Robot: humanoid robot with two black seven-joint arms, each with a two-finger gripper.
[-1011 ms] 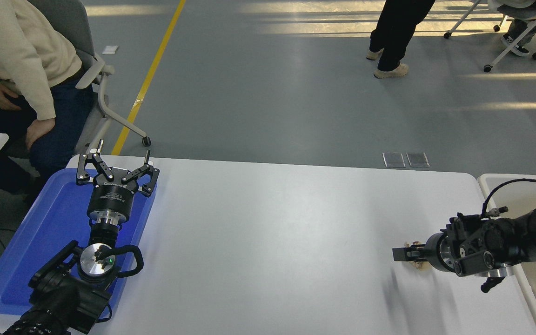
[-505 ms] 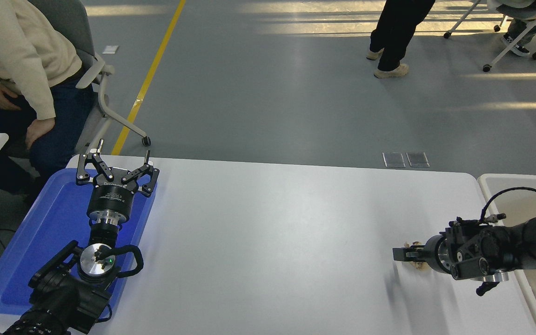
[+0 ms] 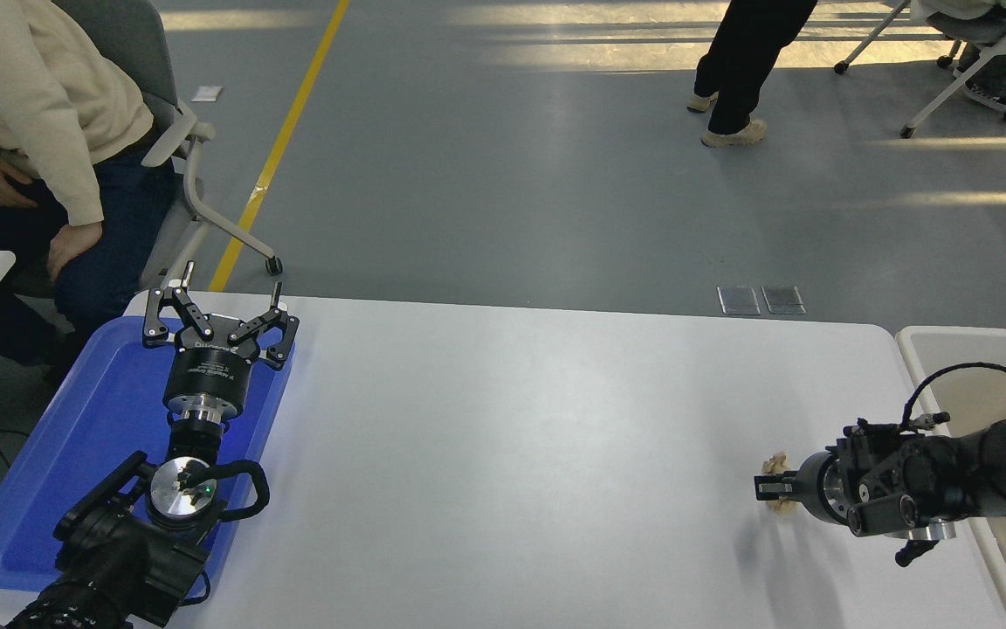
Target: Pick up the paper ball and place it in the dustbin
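Observation:
The paper ball [image 3: 780,459] is a small tan wad at the table's right side, and only its edges show above and below the fingers of my right gripper [image 3: 768,487]. The right gripper points mostly down, tilted a little to the left, is shut on the paper ball, and holds it down at the table top. The dustbin [image 3: 910,342], off-white with beige inner walls, stands at the table's right end, just right of the gripper's wrist. My left gripper [image 3: 211,301] is open and parked over the blue tray [image 3: 93,419] at the lower left.
A seated person in a cream sweater is at the top left beside the table, on a grey wheeled chair [image 3: 189,140]. Another person stands on the floor [image 3: 734,79] far behind. The right arm's forearm crosses over the dustbin's rim.
My right gripper has come down a little and closed on the paper ball. The left arm has not moved.

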